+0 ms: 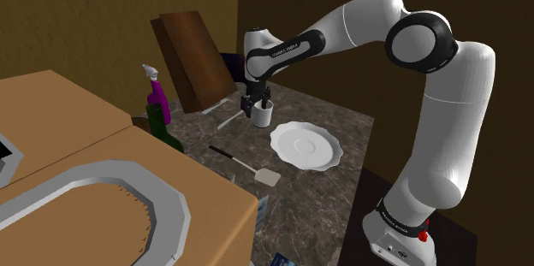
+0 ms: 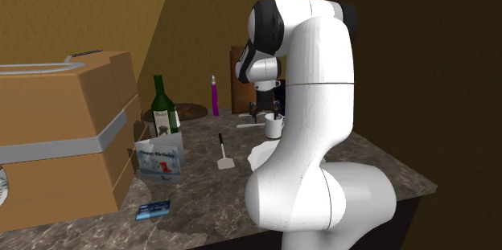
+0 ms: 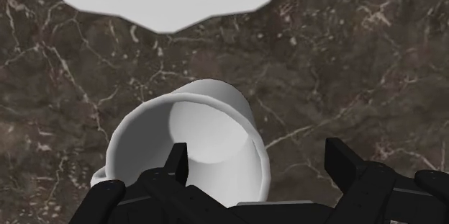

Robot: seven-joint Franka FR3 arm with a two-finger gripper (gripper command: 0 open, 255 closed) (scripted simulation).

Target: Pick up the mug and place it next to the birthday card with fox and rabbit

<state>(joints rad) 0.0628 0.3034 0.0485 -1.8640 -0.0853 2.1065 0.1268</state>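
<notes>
At the surface's far side, shoulder view: hand (image 1: 258, 102) pointing down onto the white mug (image 1: 262, 117), which stands upright on the dark marbled surface (image 1: 325, 110).
Mug's neighbours, shoulder view: white scalloped plate (image 1: 305, 146) just beside it toward the stand; white spatula (image 1: 253, 168) nearer the camera; purple spray bottle (image 1: 157, 95) and green bottle (image 1: 163, 127) toward the view's left.
Card, second exterior view: birthday card (image 2: 159, 160) standing upright near a large cardboard box (image 2: 64, 128), in front of the green bottle and well apart from the mug.
Mug, second exterior view: on the far part of the surface, partly hidden behind the white arm (image 2: 314, 88), with the hand above it.
Hand, wrist view: fingers (image 3: 344, 163) wide apart; one reaches inside the mug's mouth, the other stands outside, clear of the wall; nothing is clasped.
Mug, wrist view: open mouth facing the camera, the plate's edge just beyond it.
</notes>
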